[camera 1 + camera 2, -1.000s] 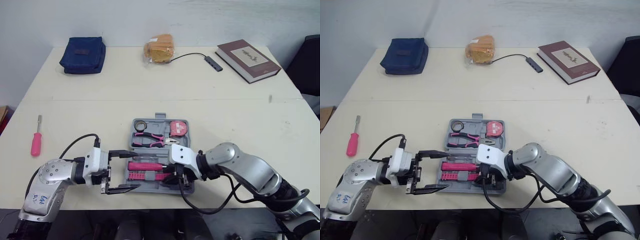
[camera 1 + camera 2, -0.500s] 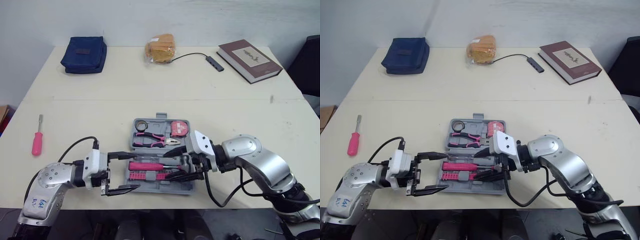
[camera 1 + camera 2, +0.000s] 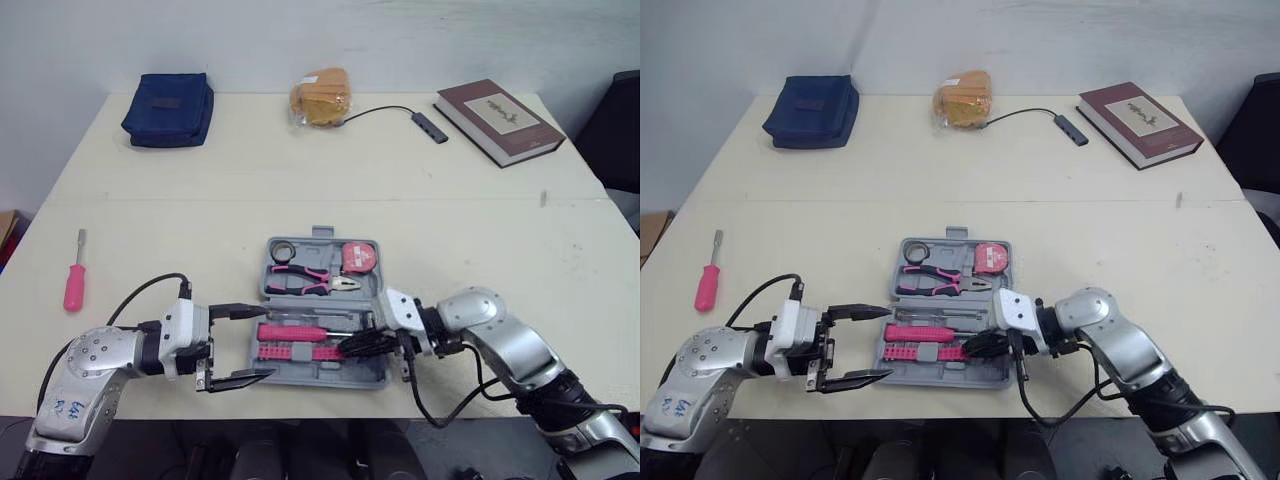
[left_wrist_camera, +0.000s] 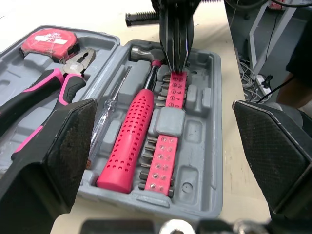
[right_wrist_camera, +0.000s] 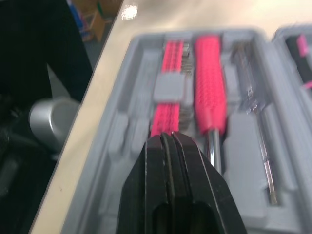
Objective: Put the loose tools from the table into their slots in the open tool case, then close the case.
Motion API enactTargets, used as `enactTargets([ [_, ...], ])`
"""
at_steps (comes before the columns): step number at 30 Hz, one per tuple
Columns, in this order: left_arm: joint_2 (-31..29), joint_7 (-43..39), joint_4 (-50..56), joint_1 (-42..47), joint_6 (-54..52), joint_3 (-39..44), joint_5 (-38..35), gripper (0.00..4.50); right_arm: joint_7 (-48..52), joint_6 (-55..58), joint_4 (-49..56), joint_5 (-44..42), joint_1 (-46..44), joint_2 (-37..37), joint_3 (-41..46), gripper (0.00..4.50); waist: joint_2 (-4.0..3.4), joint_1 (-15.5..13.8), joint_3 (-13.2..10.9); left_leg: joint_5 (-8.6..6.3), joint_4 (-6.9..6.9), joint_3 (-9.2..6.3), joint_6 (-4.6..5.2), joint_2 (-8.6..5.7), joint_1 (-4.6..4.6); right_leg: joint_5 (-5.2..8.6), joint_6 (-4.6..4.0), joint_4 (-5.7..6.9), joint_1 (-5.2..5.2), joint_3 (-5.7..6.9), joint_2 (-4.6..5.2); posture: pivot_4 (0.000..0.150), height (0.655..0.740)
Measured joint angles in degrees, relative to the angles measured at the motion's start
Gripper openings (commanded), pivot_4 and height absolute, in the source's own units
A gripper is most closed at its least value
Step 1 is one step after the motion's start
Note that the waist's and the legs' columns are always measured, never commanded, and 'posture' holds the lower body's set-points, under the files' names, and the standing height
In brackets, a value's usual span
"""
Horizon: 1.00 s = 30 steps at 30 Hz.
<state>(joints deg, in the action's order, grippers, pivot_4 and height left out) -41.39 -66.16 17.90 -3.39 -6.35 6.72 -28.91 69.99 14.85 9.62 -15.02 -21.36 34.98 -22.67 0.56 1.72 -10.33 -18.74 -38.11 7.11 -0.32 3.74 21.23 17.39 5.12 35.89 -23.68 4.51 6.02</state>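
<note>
**Case open, one screwdriver loose on the worktop**

Nearest you, the left gripper sits at the left end of the tool case. Its jaws are spread wide and hold nothing. One finger lies over the case's left rim; the other reaches along the near front corner.

The right gripper comes in from the case's right side. Its jaws are pressed together with nothing between them. The tip points down at the right end of the pink bit strip, just beside the hammer's head. You cannot tell whether it touches the strip.

The case lies open and flat near the front edge of the worktop.
- Near half: the bit strip, the pink-handled hammer beside it, and a slim clear-handled screwdriver past the hammer. All three lie lengthwise in their slots.
- Far half: the pink-grip pliers, a tape measure in the right corner and a small dark roll in the left corner.

The loose pink screwdriver lies on the worktop well to the left of the case, apart from both grippers. Its shaft points toward the far edge.

Along the far edge, left to right:
- a blue pouch
- a clear bag of something orange-brown
- a dark cable with a small hub
- a maroon book
</note>
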Motion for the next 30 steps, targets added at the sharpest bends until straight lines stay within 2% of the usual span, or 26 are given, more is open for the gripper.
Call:
enactTargets([
  [6,-0.2,0.1,0.4,-1.8,0.1,0.1,0.0,4.5,-1.8,-3.6,1.0,3.2,1.2,-0.8,-1.4,0.09,0.06,-0.1,0.0,0.0,0.0,-0.03,-0.01,0.01,-0.09,0.0,-0.01,0.02,0.08,0.0,0.01,0.15,0.74],
  [12,0.0,2.1,-0.6,-2.5,0.9,3.7,0.1,4.5,-3.2,-4.5,1.2,0.8,4.1,-1.9,2.0,0.09,0.07,-0.1,0.0,0.0,0.0,-0.05,-0.01,0.0,-0.03,0.0,-0.02,0.02,0.05,0.03,0.23,0.15,0.74],
  [16,0.9,5.4,-1.9,-5.2,1.6,8.1,0.1,4.5,1.5,-6.8,1.6,-9.9,7.1,-1.1,11.7,0.09,0.07,-0.2,0.0,-0.04,0.02,-0.04,0.06,-0.03,-0.02,-0.01,-0.01,-0.05,0.07,0.04,0.22,0.15,0.74],
  [18,3.5,8.7,-2.7,-8.4,2.9,13.5,0.0,4.5,2.1,-5.9,1.5,-14.8,9.6,2.3,19.2,0.09,0.05,-0.2,0.0,-0.1,0.02,0.0,0.17,-0.06,0.01,-0.01,0.0,-0.09,0.07,0.0,0.38,0.15,0.74],
  [19,4.4,10.2,-3.3,-10.1,3.4,16.3,-0.1,4.5,2.3,-6.1,0.3,-15.4,10.8,5.1,23.3,0.65,0.05,-0.2,0.0,-0.14,0.02,0.03,0.23,-0.08,0.02,-0.01,0.01,-0.15,0.08,-0.01,0.42,0.15,0.74],
  [20,5.7,12.5,-5.0,-12.1,4.1,20.5,-0.2,4.5,2.6,-8.3,-3.0,-15.1,12.3,9.0,29.0,0.85,0.07,-0.2,0.0,-0.16,0.01,0.03,0.27,-0.1,0.0,-0.02,0.02,-0.24,0.14,0.03,0.42,0.15,0.74],
  [22,7.1,16.3,-9.4,-13.1,4.7,27.1,-0.4,4.5,2.5,-12.7,-9.5,-13.5,13.9,12.5,36.6,1.82,0.23,-0.3,0.0,-0.16,0.01,0.02,0.25,-0.08,-0.03,-0.03,0.03,-0.29,0.17,0.09,0.3,0.15,0.74],
  [27,7.5,21.5,-16.7,-12.3,6.7,34.4,-0.5,4.5,0.7,-23.7,-22.2,-10.0,14.4,13.0,43.7,4.27,0.32,-0.1,0.0,-0.04,0.01,0.03,0.07,-0.03,-0.13,-0.05,0.0,-0.12,0.17,0.05,0.15,0.15,0.74],
  [28,7.6,23.5,-19.5,-11.8,7.2,36.1,-0.4,4.5,-0.1,-26.5,-26.1,-9.4,15.1,13.3,45.7,4.4,0.31,-0.1,0.0,-0.04,0.02,0.03,0.07,-0.03,-0.14,-0.05,0.0,-0.12,0.17,0.05,0.16,0.15,0.74],
  [30,7.6,27.7,-24.3,-11.7,7.6,40.0,-0.3,4.5,-1.5,-30.5,-34.0,-8.5,17.0,15.0,49.6,4.4,0.32,-0.1,0.0,-0.06,0.07,0.05,0.07,-0.02,-0.11,-0.05,0.0,-0.2,0.15,0.04,0.24,0.15,0.74],
])
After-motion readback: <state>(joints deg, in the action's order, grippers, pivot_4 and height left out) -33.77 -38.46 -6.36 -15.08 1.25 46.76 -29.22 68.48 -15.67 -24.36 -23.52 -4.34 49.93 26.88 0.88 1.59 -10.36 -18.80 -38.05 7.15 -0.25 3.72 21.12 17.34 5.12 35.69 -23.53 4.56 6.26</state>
